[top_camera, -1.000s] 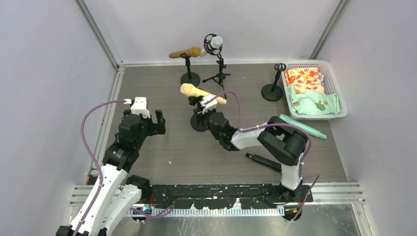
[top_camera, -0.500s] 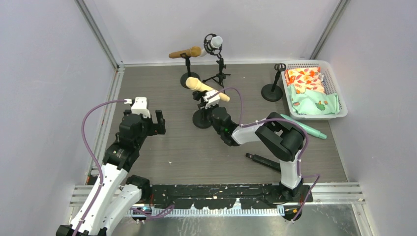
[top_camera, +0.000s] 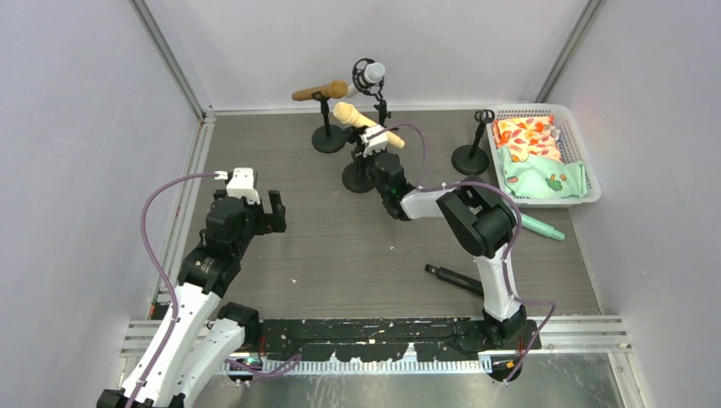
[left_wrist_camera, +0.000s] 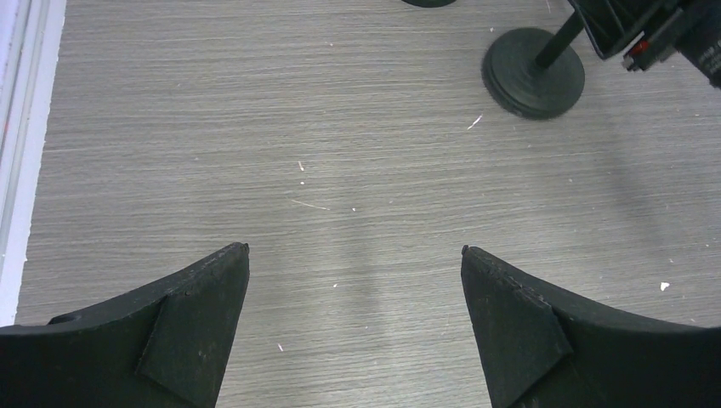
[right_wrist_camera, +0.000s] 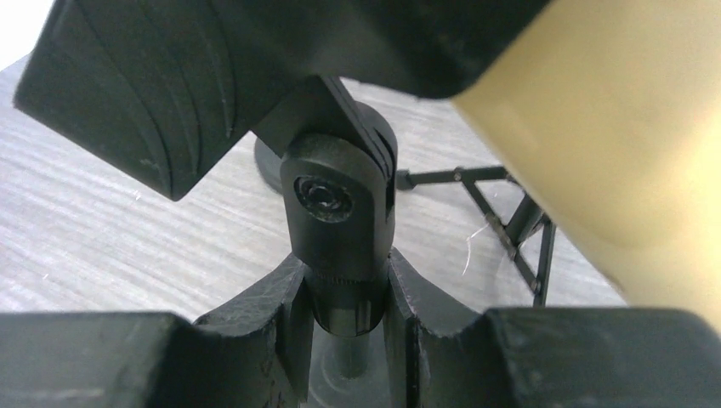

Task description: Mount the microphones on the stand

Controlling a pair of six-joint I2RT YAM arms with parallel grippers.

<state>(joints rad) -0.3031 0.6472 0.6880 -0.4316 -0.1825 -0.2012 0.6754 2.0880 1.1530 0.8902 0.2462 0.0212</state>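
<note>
Now your right gripper point(right_wrist_camera: 344, 310) is clamped on the stand point(right_wrist_camera: 340, 204) just under its clip, which holds the cream microphone point(top_camera: 366, 124); your left gripper point(left_wrist_camera: 354, 250) hangs wide open over the table point(left_wrist_camera: 170, 127).

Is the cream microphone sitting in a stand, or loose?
In a stand. The cream microphone lies tilted in the clip atop a black stand, whose post the right tool grips.
</note>
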